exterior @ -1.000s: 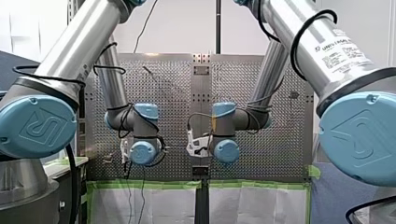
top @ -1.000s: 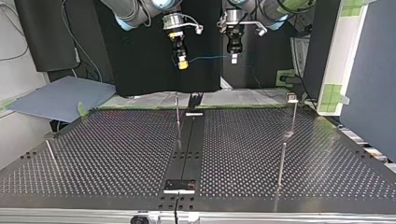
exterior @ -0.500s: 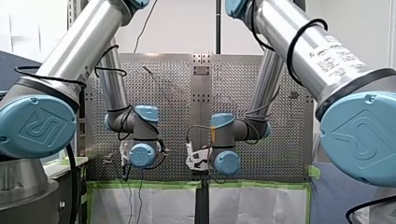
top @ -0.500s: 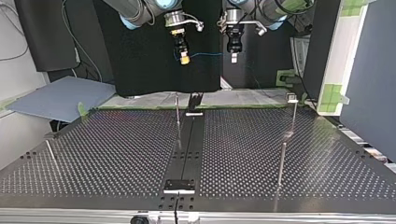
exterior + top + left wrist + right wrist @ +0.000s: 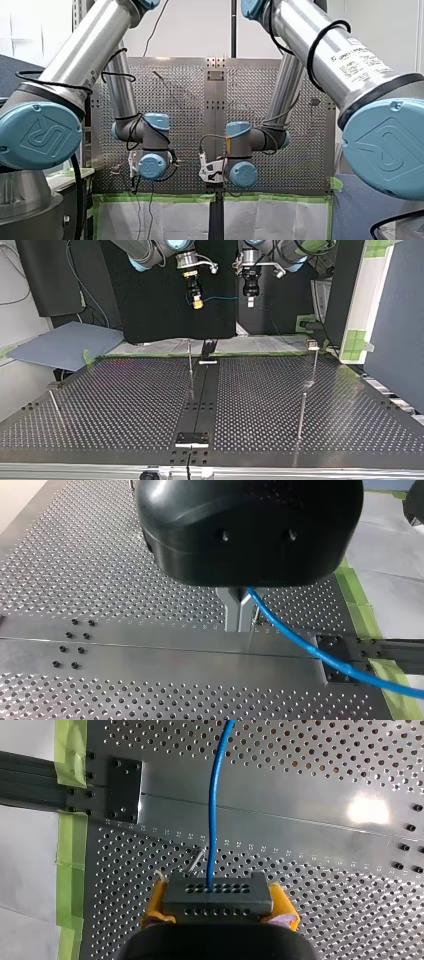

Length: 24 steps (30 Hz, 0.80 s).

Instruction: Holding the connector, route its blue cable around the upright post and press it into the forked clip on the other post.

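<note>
Gripping the connector (image 5: 218, 895) by its two short sides, my right claw (image 5: 198, 303) has its yellow pads (image 5: 284, 905) closed squarely on the dark, hole-studded block. The blue cable (image 5: 295, 642) leaves the middle of the block's face and runs straight out ahead of the claw. My left claw (image 5: 239, 611) is closed on that same cable further along, its metal fingers (image 5: 231, 607) pinching it so that the free length trails off to one side. In the top view both claws hang high over the far edge of the worktop (image 5: 125, 400), well apart from every post, with a short span of cable between them.

A thin upright post (image 5: 190, 362) stands near the worktop's centre strip. A second post (image 5: 314, 365) at that view's right carries a small fitting on top. Whether this is the forked clip cannot be told from here.

Assessment: the connector appears rigid and light, and its flat sides suit the present hold. The cable looks slender and limp, likely to sag or spring off a post unless kept lightly taut between the two holds. It is probably smooth enough to slide through a firm pinch. Strain at the point where it enters the block is the likeliest fault, so pulling should be gentle.
</note>
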Each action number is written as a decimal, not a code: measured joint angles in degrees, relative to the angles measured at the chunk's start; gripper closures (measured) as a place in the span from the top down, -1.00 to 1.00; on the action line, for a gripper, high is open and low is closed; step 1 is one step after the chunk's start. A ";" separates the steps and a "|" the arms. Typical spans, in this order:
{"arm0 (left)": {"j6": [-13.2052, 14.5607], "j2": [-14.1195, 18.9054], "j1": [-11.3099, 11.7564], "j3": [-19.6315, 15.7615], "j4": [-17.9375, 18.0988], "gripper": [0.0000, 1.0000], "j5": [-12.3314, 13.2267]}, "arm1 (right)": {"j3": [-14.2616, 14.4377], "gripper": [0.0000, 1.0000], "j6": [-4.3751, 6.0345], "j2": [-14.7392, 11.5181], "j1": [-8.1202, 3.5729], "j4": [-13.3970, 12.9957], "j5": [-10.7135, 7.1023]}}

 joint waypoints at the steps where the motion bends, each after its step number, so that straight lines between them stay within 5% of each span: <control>1: 0.00 0.00 0.00 0.00 0.00 -1.00 0.00 | 0.00 -1.00 0.00 0.00 0.00 0.00 0.00; 12: 0.15 -0.04 -0.47 0.47 -0.45 -1.00 -0.46 | -0.22 -1.00 0.23 0.24 0.24 0.03 0.24; 17: -0.04 1.75 -2.62 2.42 -2.63 -1.00 -2.24 | -2.70 -1.00 2.70 2.08 2.26 1.60 2.48; 24: -0.21 5.59 -3.47 3.30 -6.53 -1.00 -2.89 | -6.25 -1.00 6.17 0.09 3.32 4.97 3.29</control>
